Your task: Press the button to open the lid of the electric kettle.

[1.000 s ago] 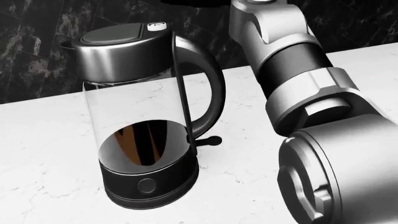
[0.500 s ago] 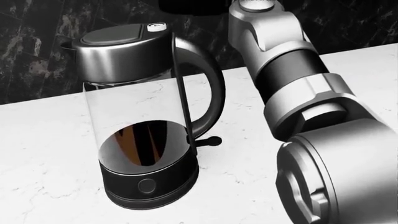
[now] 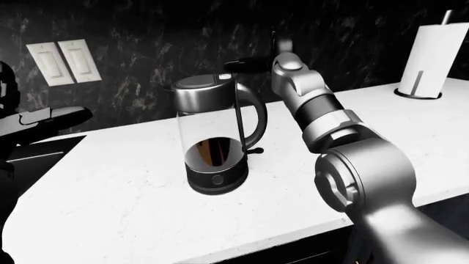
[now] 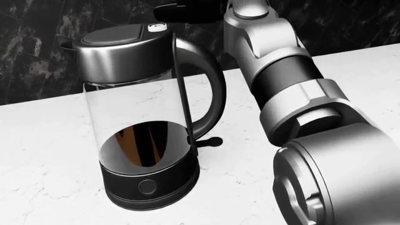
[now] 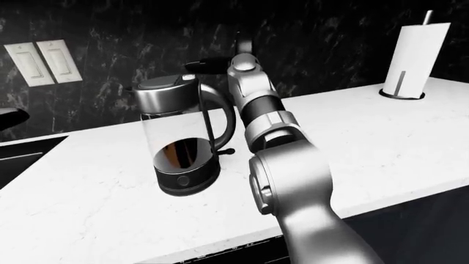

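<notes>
The electric kettle [image 4: 144, 117] stands upright on the white marble counter [image 4: 43, 140]. It has a glass body, a steel top, a dark closed lid [image 4: 116, 35] and a small white button [image 4: 157, 27] where the handle [image 4: 215, 93] joins the top. My right arm reaches in from the lower right. Its dark right hand [image 4: 184, 11] hovers just above and to the right of the button, fingers stretched toward it, apart from it; it also shows in the right-eye view [image 5: 207, 64]. My left hand shows at the left edge.
A paper towel roll [image 3: 434, 55] stands at the counter's far right. Two wall switches [image 3: 64, 61] are on the dark wall at the left. A dark recess [image 5: 18, 157] lies at the counter's left end. The counter's near edge [image 3: 242, 242] runs along the bottom.
My right arm has swung left and my dark hand has come into the head view's top edge, closer to the button. The kettle and its lid have not moved.
</notes>
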